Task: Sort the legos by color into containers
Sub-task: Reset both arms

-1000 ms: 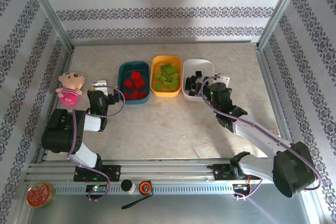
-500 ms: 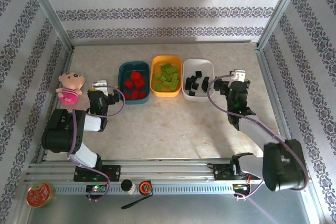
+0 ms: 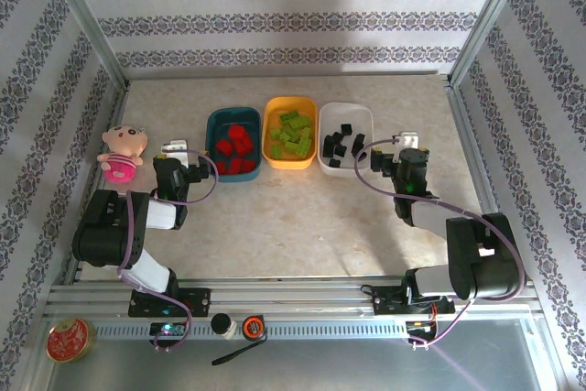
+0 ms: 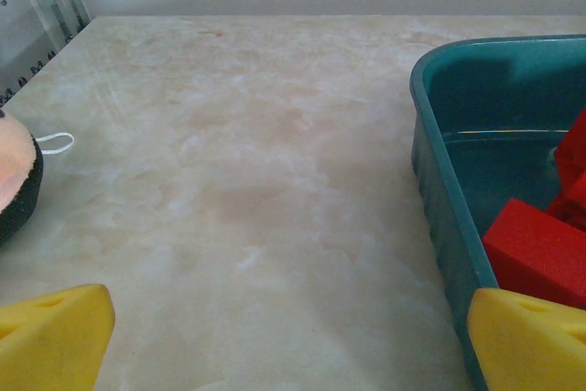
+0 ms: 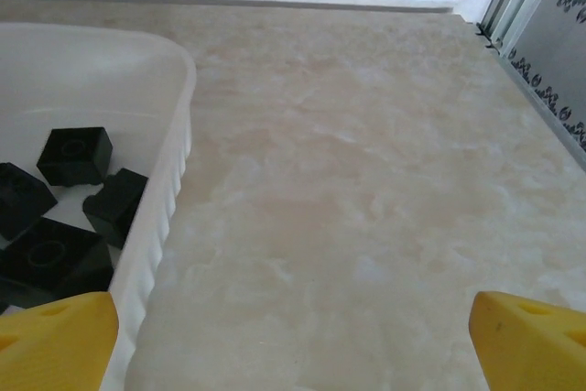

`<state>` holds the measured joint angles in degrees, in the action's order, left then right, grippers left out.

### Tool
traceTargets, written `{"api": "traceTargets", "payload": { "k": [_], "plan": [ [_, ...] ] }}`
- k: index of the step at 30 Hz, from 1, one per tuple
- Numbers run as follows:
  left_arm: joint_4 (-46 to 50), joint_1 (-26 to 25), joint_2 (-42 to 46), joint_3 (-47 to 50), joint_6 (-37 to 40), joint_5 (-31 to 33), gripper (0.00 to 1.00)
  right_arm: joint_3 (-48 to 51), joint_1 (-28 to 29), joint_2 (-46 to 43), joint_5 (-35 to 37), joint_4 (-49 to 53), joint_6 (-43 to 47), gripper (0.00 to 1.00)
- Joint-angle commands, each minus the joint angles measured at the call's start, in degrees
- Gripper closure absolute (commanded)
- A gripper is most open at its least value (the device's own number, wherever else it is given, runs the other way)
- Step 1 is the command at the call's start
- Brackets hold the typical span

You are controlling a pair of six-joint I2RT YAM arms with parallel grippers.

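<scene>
Nearest you, the tin (image 3: 69,340) sits outside the near rail at the left corner. Both arms are folded low over the table (image 3: 302,217), each base on that rail.

Your left gripper (image 4: 291,341) is spread wide and holds nothing. Its yellow fingertips (image 4: 55,336) frame bare table. The doll (image 4: 14,180) is off to its left, and the teal tray (image 4: 439,180) is just beside its right finger.

Your right gripper (image 5: 293,341) is likewise wide and empty. It points past the right wall of the white tray (image 5: 174,135), with its left fingertip close to that wall; you cannot tell whether they touch.

Farther out, the three trays stand side by side in a row: teal on the left, the yellow tray (image 3: 289,103) in the middle, white on the right. The red bricks (image 3: 234,146) lie in the teal tray, the green bricks (image 3: 291,133) in the yellow one, and the black bricks (image 3: 341,146) in the white one. Behind them the table runs to the patterned back wall (image 3: 293,20).
</scene>
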<state>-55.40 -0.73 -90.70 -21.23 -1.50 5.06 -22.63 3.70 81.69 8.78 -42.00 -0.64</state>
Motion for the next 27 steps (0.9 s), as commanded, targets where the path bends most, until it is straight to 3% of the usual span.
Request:
{"api": "traceTargets", "payload": {
  "k": [1, 4, 6, 27],
  "plan": [
    [-0.4, -0.1, -0.7, -0.3, 0.9, -0.5, 0.01, 2.6, -0.6, 6.7, -4.0, -17.7, 0.6, 0.02],
    [-0.4, -0.1, -0.6, -0.4, 0.8, -0.4, 0.01, 0.6, -1.9, 4.8, -5.5, -9.3, -0.2, 0.02],
    [-0.3, -0.1, -0.6, -0.4, 0.8, -0.4, 0.01, 1.3, -2.8, 6.3, -5.6, -13.3, -1.6, 0.02],
    [-0.4, -0.1, -0.7, -0.4, 0.8, -0.5, 0.01, 1.2, -2.3, 5.6, -3.9, -11.7, -1.6, 0.02]
  ]
}}
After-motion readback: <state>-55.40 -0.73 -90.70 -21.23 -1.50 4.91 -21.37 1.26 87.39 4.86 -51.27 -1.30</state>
